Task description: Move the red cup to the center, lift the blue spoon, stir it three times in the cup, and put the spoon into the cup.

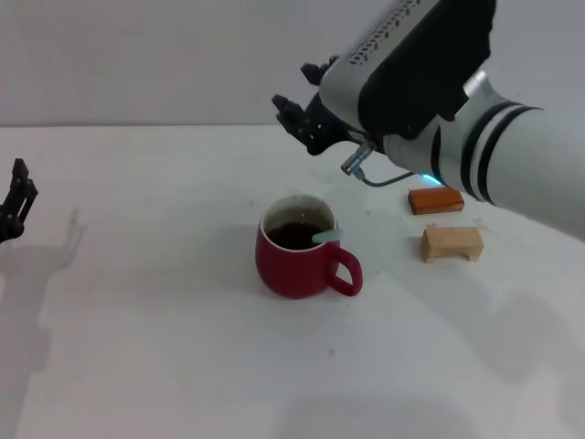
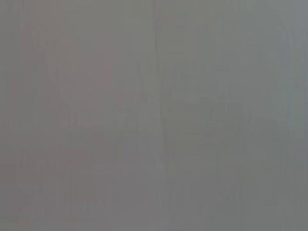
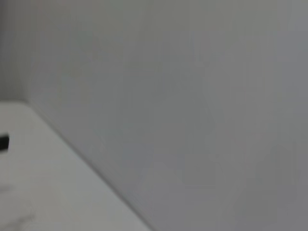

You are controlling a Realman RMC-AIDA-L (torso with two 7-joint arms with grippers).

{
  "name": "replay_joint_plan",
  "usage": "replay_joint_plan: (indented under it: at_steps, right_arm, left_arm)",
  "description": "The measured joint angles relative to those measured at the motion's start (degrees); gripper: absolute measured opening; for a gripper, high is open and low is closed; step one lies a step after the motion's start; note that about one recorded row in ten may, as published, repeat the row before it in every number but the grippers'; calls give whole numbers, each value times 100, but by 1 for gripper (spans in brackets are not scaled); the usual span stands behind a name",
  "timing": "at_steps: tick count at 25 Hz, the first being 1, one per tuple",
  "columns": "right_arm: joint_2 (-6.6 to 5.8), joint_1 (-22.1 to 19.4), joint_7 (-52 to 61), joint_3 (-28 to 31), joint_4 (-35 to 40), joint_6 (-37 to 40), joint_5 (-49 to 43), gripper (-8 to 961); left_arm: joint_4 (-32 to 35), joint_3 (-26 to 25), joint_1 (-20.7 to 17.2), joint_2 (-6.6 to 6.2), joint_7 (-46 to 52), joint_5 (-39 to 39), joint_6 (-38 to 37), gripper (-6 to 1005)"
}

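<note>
The right end effector (image 1: 300, 114) hangs in the air above the tabletop (image 1: 164, 366), its black fingers (image 1: 291, 113) spread apart and holding nothing. Below it and a little nearer the robot stands the red cup (image 1: 300, 258), upright, its loop handle turned toward the robot's right, with dark liquid inside. The blue spoon (image 1: 326, 236) sits in the cup, its pale handle end resting on the white rim on the handle side; the bowl is hidden in the liquid. To the right of the cup, below the right arm, an orange-brown flat block (image 1: 435, 199) and a tan wooden block (image 1: 451, 243) lie near each other but apart, both clear of the cup. Bare tabletop surrounds the cup on the left and near sides. The left end effector (image 1: 16, 199) rests far off at the left edge of the head view, well apart from everything; whether it is spread or pressed together cannot be told. The left wrist view shows only blank grey surface; the right one shows the tabletop's edge and a small dark object at its left.
</note>
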State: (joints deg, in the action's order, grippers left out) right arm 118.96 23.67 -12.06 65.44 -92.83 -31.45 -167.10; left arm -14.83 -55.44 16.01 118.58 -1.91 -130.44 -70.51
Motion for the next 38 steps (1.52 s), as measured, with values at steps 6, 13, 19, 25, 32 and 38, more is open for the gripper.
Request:
replay_joint_plan:
  at_steps: [6, 13, 19, 25, 32, 38]
  right_arm:
    - [-8, -494, -3, -50, 37, 1065, -7, 472]
    - [6, -1399, -600, -265, 243, 3116, -7, 481]
    - [22, -1799, -695, -456, 1324, 6016, -1, 489]
    - [51, -1845, -748, -508, 2767, 8275, 747, 498]
    - [3, -1946, -697, -507, 3468, 8784, 1611, 507]
    - [24, -2139, -605, -593, 3898, 8980, 2170, 616]
  left_arm:
    - [-8, -7, -79, -5, 11, 2, -57, 840]
    - [-11, -90, -198, -5, 18, 10, -149, 840]
    - [-11, -167, -222, -2, 21, 11, -157, 840]
    - [-11, -193, -222, -2, 23, 11, -157, 840]
    - [2, -233, -230, -2, 24, 10, -154, 840]
    - [2, -225, -228, -2, 25, 10, -156, 840]
